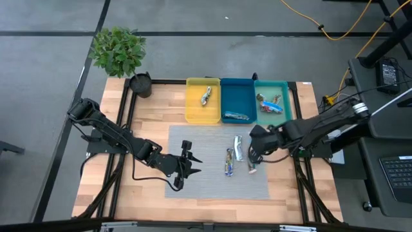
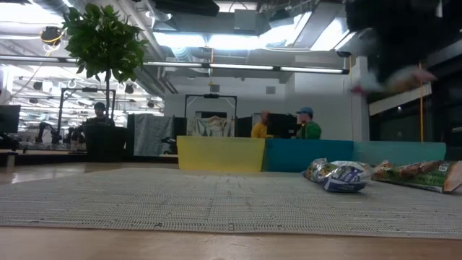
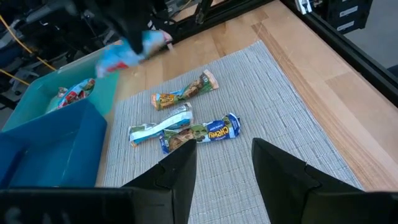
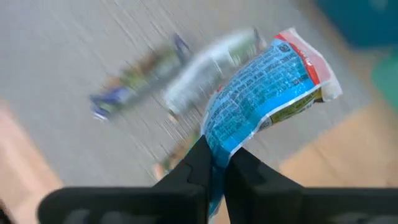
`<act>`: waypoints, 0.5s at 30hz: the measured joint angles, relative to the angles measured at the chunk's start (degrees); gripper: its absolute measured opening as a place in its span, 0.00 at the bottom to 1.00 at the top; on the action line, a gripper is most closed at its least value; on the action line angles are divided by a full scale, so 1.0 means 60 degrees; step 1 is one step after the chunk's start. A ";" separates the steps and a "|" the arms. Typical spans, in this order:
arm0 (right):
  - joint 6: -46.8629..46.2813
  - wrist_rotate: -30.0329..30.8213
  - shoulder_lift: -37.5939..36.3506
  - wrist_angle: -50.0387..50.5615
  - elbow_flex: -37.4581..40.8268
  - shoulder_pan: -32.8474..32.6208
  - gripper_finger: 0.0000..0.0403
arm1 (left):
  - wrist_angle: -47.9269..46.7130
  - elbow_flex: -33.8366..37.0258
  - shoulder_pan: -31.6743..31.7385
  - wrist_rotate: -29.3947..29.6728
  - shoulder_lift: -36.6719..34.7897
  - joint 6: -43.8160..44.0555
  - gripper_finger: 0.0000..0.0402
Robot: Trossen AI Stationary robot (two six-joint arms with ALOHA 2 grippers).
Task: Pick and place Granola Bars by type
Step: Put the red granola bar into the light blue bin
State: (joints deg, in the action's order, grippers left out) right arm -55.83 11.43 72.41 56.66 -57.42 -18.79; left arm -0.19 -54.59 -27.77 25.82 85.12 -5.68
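Three Granola Bars lie flat on the grey mat (image 1: 199, 180): a blue one (image 3: 202, 132), a silver-white one (image 3: 158, 127) and a green-orange one (image 3: 183, 94). My right gripper (image 4: 217, 155) hangs above the mat's right part (image 1: 254, 153), shut on a blue-white bar with a red end (image 4: 264, 93), which shows blurred in the left wrist view (image 3: 132, 50). My left gripper (image 3: 224, 158) hovers open over the mat's left part (image 1: 188, 164), pointing at the bars. Other bars lie in the yellow tray (image 1: 203, 109), the blue tray (image 1: 237, 96) and the teal tray (image 1: 283, 90). My right gripper pinches the blue-white bar by one end of its wrapper (image 4: 219, 144) between its two fingers. The fingers slant down from above. The bar is lifted clear of the mat, and its red end (image 4: 308, 59) sticks out beyond the fingertips.
The three trays stand side by side along the mat's far edge. A potted plant (image 1: 119, 50) stands at the far left corner. Bare wood borders the mat on the left, right and near sides. People show in the room behind.
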 joint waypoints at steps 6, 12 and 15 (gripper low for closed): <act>0.0832 0.1315 -0.0332 0.0959 -0.1756 0.0046 0.04 | -0.0004 0.0000 0.0000 -0.0003 0.0000 -0.0003 0.37; 0.0931 0.2347 -0.0371 0.2980 -0.3605 0.0497 0.09 | -0.0004 0.0000 0.0000 -0.0007 0.0000 -0.0006 0.37; 0.0884 0.2632 -0.0373 0.3763 -0.4358 0.0926 0.08 | -0.0004 0.0000 0.0000 -0.0022 0.0000 -0.0007 0.37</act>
State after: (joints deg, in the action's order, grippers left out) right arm -50.52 27.22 70.17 79.24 -83.57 -13.24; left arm -0.21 -54.59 -27.77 25.69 85.12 -5.72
